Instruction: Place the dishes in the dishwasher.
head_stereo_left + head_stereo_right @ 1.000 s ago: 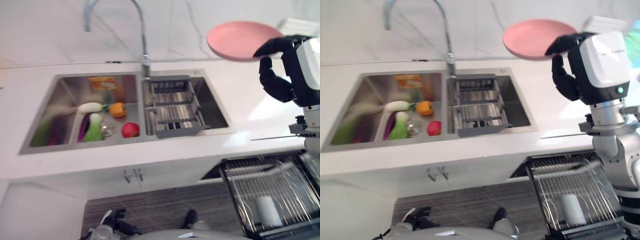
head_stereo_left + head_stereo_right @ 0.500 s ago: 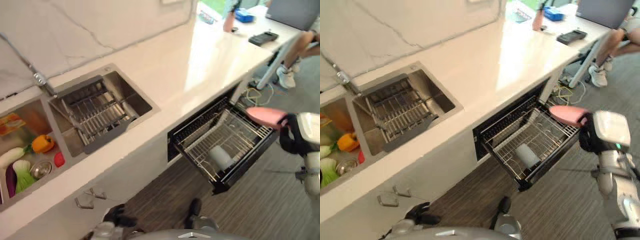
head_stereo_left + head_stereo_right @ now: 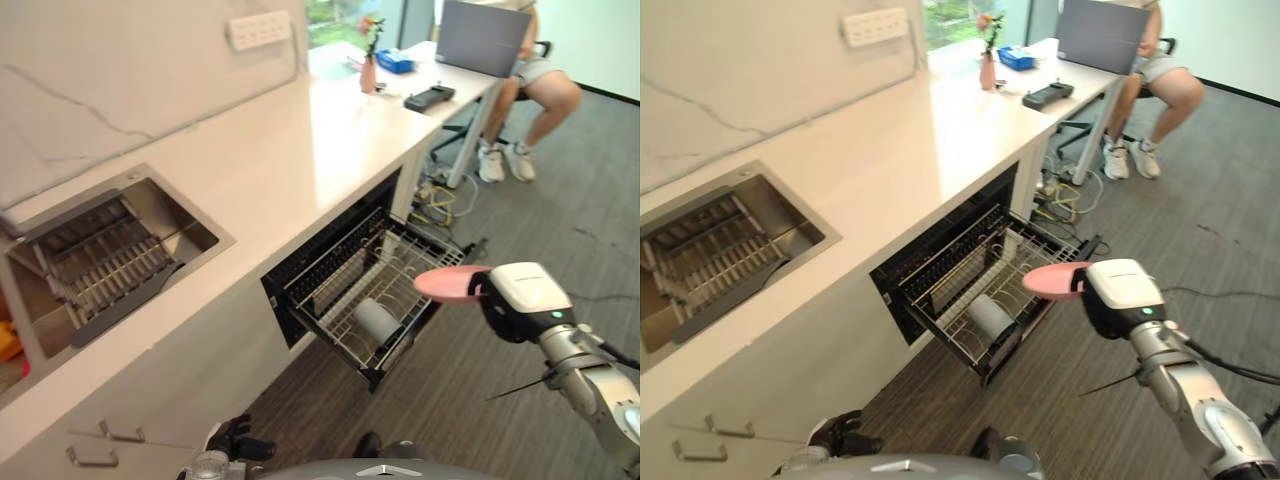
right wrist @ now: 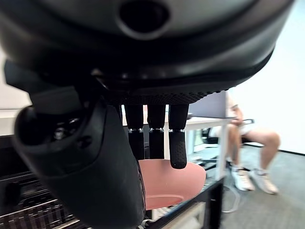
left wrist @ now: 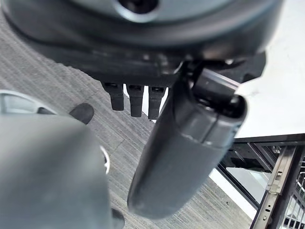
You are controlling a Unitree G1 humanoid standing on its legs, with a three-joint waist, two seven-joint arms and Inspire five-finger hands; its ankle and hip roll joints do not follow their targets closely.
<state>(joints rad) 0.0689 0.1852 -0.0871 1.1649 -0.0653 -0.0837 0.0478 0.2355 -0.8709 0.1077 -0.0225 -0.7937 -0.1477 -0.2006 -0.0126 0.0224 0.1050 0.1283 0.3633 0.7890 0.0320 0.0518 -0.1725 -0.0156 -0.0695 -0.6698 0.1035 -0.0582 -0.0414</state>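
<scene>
Now pink plate (image 3: 446,284) flat, pinched in right hand (image 3: 492,300), over dishwasher rack (image 3: 372,290)

You have a matt pink plate (image 3: 447,284), smooth like plastic, in the right hand (image 4: 157,138), whose fingers look like matt black plastic with ribbed pads. The dishwasher rack (image 3: 372,290) below is thin metal wire with a dull shine, and the cup (image 3: 374,321) lying in it looks smooth and pale. The tabletop (image 3: 290,150) is glossy plain white stone, the sink (image 3: 120,250) brushed steel, and the floor (image 3: 520,230) a grey streaked matt surface.
</scene>
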